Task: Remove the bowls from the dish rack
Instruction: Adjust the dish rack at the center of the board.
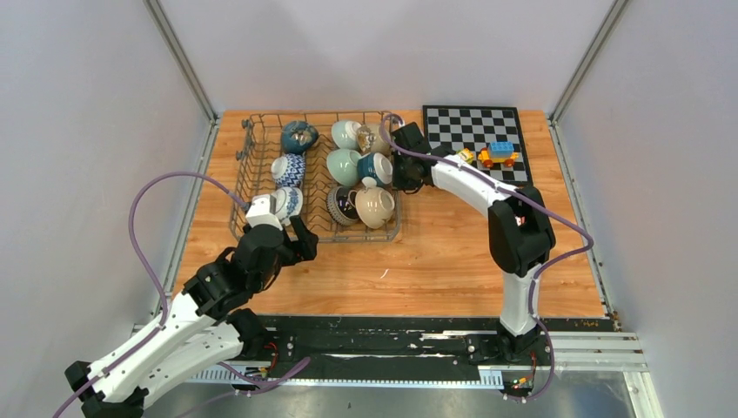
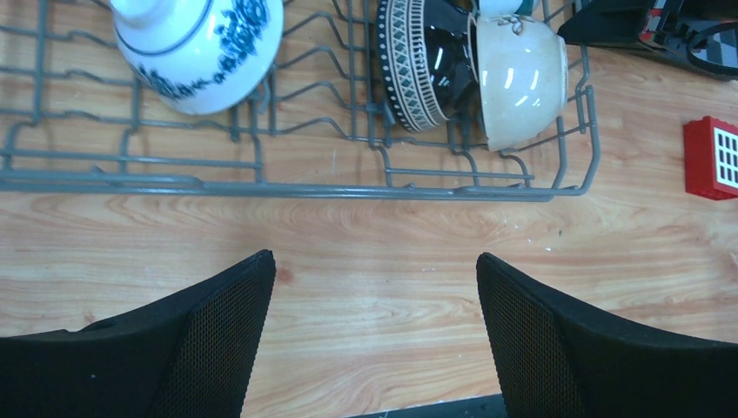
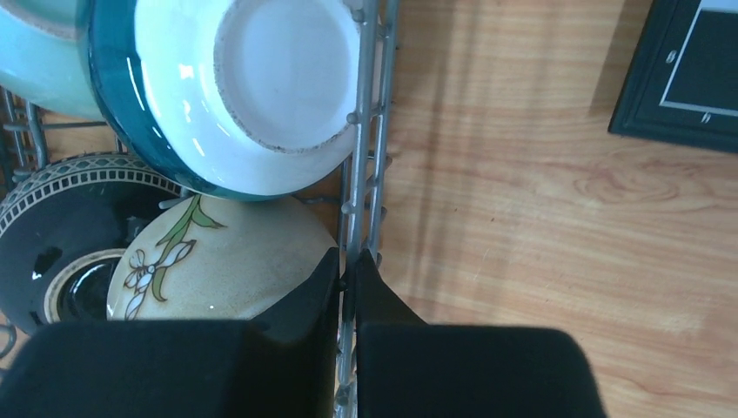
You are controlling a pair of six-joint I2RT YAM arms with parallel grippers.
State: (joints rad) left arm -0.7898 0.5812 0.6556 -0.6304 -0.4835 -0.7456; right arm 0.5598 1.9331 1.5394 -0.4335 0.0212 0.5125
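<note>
The grey wire dish rack [image 1: 244, 178] holds several bowls on edge. Among them are a blue-and-white bowl [image 1: 288, 171], a dark teal bowl [image 1: 298, 137], a pale green bowl [image 1: 343, 165] and a beige bowl [image 1: 375, 207]. My right gripper [image 1: 403, 178] is at the rack's right wall. In the right wrist view it [image 3: 348, 261] is shut on the wall wire [image 3: 361, 131], beside a beige flowered bowl [image 3: 218, 252] and a teal bowl with a white base [image 3: 261, 87]. My left gripper [image 2: 374, 261] is open over bare wood, just in front of the rack's front rim [image 2: 261, 186], holding nothing.
A black-and-white chessboard [image 1: 477, 131] lies at the back right with toy blocks [image 1: 498, 155] on it. A red block [image 2: 712, 158] lies on the wood right of the rack. Grey walls enclose the table on three sides.
</note>
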